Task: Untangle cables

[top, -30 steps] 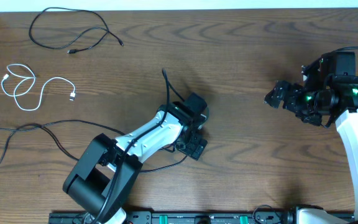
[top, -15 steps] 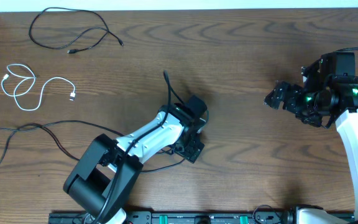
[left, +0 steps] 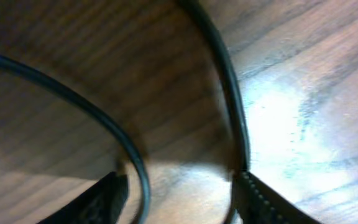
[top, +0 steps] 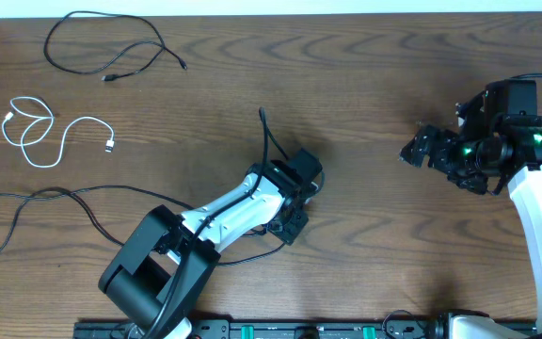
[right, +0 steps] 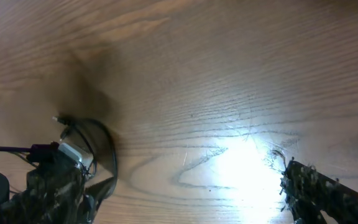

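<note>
From where I stand, the left gripper is low over the wooden table with its jaws apart. A loop of the long black cable lies between them, one strand beside each fingertip, and the rest trails away to the gripper's left, while the arm's own cable rises just beyond it. The shorter black cable and the white cable lie well apart from that gripper, off to its left and farther back, each loosely curled alone. The right gripper hangs well off to the left gripper's right, jaws wide apart and holding nothing.
</note>
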Motion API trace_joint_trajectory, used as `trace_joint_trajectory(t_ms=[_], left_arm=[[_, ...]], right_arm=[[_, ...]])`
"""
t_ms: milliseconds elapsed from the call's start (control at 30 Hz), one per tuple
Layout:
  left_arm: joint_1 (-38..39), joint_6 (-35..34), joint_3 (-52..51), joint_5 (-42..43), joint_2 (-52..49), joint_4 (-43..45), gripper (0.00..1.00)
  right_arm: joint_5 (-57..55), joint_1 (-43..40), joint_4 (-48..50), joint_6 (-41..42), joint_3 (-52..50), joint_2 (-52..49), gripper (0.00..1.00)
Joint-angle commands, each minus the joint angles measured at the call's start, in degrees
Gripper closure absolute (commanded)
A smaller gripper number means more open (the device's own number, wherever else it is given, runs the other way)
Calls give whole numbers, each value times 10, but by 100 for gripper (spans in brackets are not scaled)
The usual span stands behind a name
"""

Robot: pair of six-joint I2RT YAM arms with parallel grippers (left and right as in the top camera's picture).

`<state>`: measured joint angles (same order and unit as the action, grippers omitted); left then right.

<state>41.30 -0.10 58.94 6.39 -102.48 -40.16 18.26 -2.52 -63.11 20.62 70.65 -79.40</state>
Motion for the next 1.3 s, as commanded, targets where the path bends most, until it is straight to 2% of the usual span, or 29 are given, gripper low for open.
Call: trace_joint_trajectory(t_ms=[0,167,233,300,333,400,467,500,700,967,1100,1167,1267], left_arm=[[0,0,-7,-26,-4,2,44],[0,1,-9,24,-5,-3,42],[0,1,-10,55,-5,-9,28],[0,3,-10,69,-5,-16,24],[0,3,-10,67,-5,-18,17],[0,3,-12,47,-5,-16,7],[0,3,-17,10,-5,-4,7],[0,1,-26,-13,-5,14,2],[0,-13,-63,-20,-5,93,2],[3,-13,-74,-24,-5,96,1],[9,-24,-74,-49,-5,94,21],[10,-39,-74,-69,-5,94,39],[10,-49,-74,-75,-5,94,56]], right_arm=[[3,4,-2,1,-3,0,1],[3,4,-2,1,-3,0,1],[3,4,-4,1,-3,0,1],[3,4,-5,1,-3,0,1],[3,4,-5,1,-3,0,1],[3,4,-3,1,-3,0,1],[3,4,-1,1,-3,0,1],[4,4,-1,1,-3,0,1],[4,4,-7,1,-3,0,1],[3,4,-7,1,-3,0,1],[3,4,-9,1,-3,0,1],[3,4,-9,1,-3,0,1],[3,4,-8,1,-3,0,1]])
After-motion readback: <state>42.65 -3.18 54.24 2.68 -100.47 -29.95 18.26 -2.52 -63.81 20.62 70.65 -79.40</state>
